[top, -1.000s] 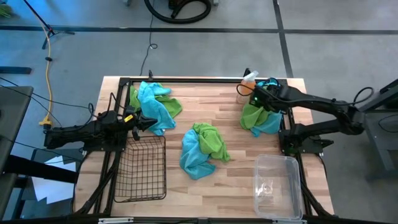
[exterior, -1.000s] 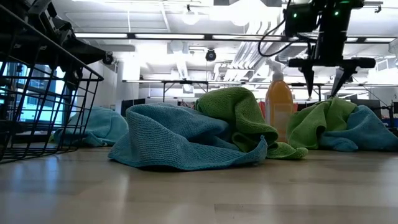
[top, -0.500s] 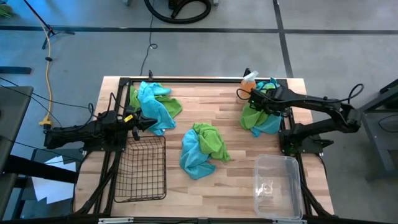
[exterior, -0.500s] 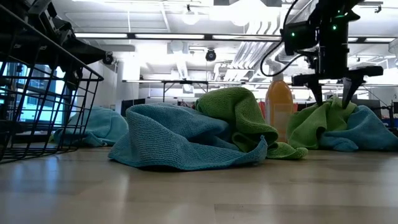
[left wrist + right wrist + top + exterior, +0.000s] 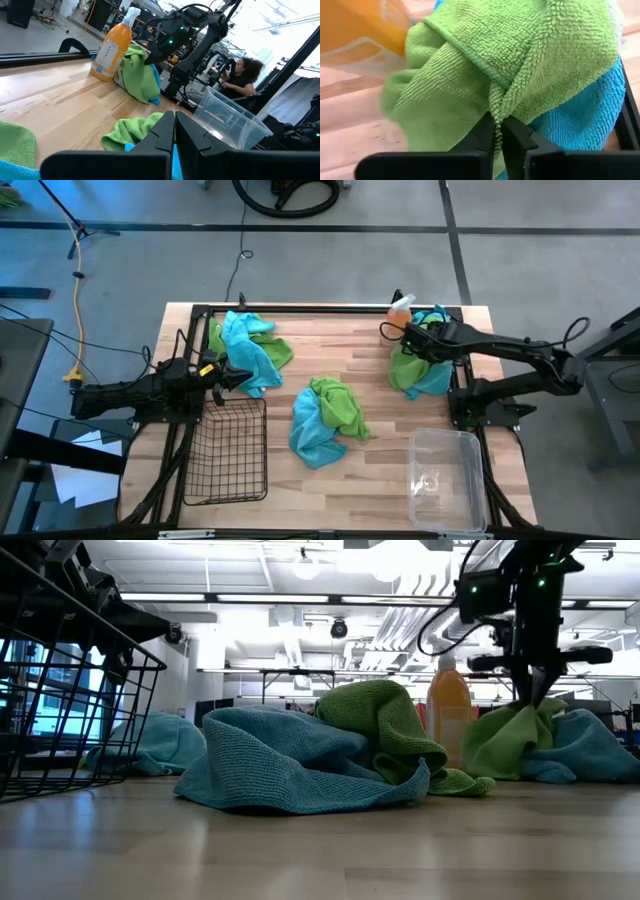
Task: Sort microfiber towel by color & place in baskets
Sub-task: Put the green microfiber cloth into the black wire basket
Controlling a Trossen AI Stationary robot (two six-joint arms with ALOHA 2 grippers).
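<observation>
**Right wrist view: fingers pinched on a fold of green towel**

Right wrist view shows the right gripper (image 5: 497,131) with its fingers closed together on a raised fold of the lime green towel (image 5: 520,55). A turquoise towel (image 5: 580,117) lies just beneath and beside that fold, touching it, and the orange spray bottle (image 5: 355,25) stands just beyond the gripper. From above, the right gripper (image 5: 425,340) sits on this pile at the table's far right corner.

To do the lift well, I would raise straight up and slowly, watching that only the green cloth comes away; the blue one is tangled against it and may drag. The bottle is close enough to be knocked by a swinging towel.

The left gripper (image 5: 174,131) waits with fingers shut and empty, near the wire basket (image 5: 228,450). The clear basket (image 5: 445,475) lies nearer the right arm's base.

How much cloth sits between the fingers is hidden, and whether the blue towel is also caught cannot be told.
</observation>
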